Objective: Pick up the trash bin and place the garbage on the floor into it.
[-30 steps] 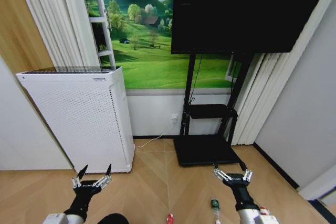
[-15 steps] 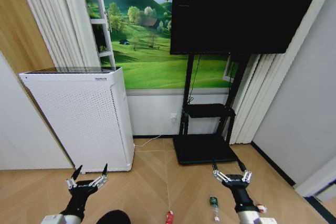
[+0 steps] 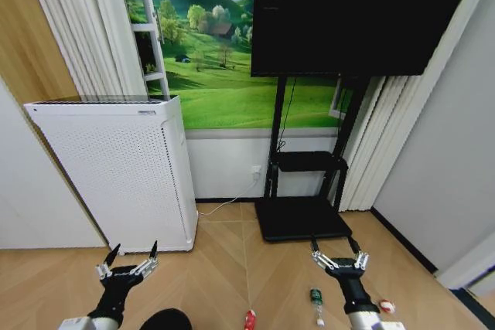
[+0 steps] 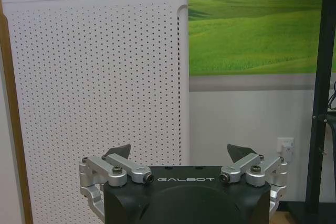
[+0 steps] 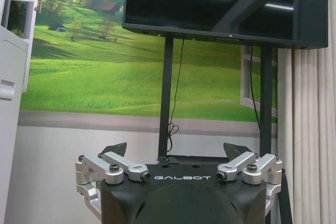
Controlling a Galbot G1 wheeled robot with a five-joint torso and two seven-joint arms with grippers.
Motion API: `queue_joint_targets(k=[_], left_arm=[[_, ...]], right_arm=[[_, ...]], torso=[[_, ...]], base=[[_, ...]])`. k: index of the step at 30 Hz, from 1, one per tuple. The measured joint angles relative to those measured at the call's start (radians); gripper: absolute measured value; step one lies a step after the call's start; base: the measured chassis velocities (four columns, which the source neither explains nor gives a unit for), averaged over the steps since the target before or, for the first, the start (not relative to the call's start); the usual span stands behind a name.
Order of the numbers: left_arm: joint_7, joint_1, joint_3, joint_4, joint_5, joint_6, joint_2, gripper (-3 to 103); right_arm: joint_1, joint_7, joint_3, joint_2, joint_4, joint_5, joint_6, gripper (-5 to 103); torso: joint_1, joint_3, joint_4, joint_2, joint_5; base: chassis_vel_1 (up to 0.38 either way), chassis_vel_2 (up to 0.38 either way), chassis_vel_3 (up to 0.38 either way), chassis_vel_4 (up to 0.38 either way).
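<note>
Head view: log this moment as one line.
left hand open, well above floor | right hand open, well above floor | bin at bottom edge | bottle, red wrapper, scrap on floor

At the left of the frame, the air purifier [image 3: 124,171] is white, its front dotted with fine dark perforations. The wall mural [image 3: 220,67] shows bright green hills under blue sky. The screen [image 3: 363,13] and its stand [image 3: 305,191] are black. The floor [image 3: 224,268] is pale wood herringbone. Along the bottom edge lie a red wrapper [image 3: 250,320], a clear-green bottle [image 3: 316,301] and a white-and-red scrap [image 3: 386,307]. Both pincers are black with silver links.
</note>
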Motion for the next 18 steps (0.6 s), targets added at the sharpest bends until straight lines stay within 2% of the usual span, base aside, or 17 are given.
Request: queue_joint_targets(k=[18], left_arm=[[0.009, 0.002, 0.014, 0.005, 0.007, -0.009, -0.007, 100]], right_arm=[[-0.005, -0.001, 0.005, 0.004, -0.011, -0.012, 0.035, 100]], torso=[[-0.029, -0.046, -0.0001, -0.075, 0.0]], base=[[0.0, 0.0, 0.0, 0.0]])
